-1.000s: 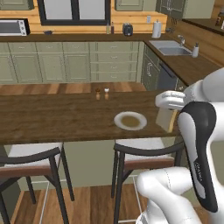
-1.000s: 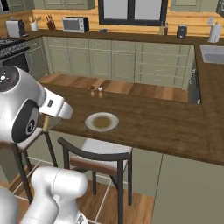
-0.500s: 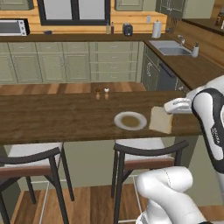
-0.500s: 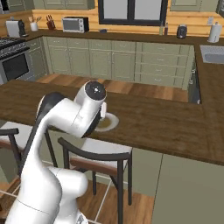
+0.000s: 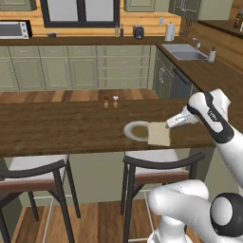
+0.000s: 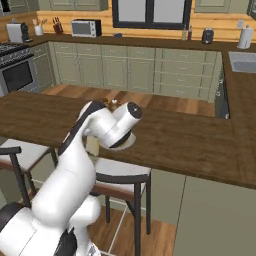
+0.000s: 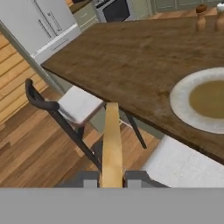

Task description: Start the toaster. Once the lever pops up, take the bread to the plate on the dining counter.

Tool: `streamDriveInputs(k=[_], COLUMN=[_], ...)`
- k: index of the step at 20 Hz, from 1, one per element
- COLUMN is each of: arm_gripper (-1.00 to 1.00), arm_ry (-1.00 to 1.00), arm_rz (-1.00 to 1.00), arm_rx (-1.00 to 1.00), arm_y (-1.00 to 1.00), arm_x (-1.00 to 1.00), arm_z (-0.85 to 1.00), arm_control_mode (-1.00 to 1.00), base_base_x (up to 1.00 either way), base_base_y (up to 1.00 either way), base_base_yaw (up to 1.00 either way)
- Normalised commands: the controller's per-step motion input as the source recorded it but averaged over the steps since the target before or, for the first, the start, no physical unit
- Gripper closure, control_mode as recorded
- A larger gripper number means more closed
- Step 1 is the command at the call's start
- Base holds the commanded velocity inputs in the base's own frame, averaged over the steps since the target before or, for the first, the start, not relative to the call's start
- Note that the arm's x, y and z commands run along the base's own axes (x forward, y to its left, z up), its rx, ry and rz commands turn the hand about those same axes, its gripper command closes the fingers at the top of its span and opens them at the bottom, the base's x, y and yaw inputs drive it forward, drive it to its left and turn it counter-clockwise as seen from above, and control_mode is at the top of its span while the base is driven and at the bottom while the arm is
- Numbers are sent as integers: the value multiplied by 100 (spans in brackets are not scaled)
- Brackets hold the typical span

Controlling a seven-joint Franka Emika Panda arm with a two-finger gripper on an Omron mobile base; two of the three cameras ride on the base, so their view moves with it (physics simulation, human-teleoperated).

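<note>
The tool [image 7: 111, 180] is clamped on the bread [image 5: 159, 134], its two dark tips pressing the slice's faces so that the hand view sees the slice edge-on as a tan strip. In the left base view the slice hangs at the bench's [image 5: 57, 128] near edge, overlapping the right side of the plate [image 5: 134, 131] as seen from there; whether it touches the plate I cannot tell. The plate lies flat on the dark wood top, with a brownish centre and a pale rim. Two small shakers [image 5: 110, 101] stand together farther back on the bench. Two stools [image 5: 159, 166] sit below the bench's front. In the right base view the toaster [image 6: 17, 32] stands on the far bench, near the stove.
</note>
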Motion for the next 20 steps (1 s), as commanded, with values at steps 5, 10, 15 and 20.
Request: streamDriveInputs(k=[5,10,15,20], arm_gripper=[100,100,100,100], arm_ry=[0,0,3,1], arm_rz=[5,0,0,0], arm_rx=[8,8,7,3], arm_y=[0,0,0,0], arm_x=[100,100,95,67], arm_z=[-19,-36,-57,-53], arm_control_mode=[-100,-100,-100,-100], base_base_x=[0,0,0,0], base_base_y=[0,0,0,0], base_base_yaw=[0,0,0,0])
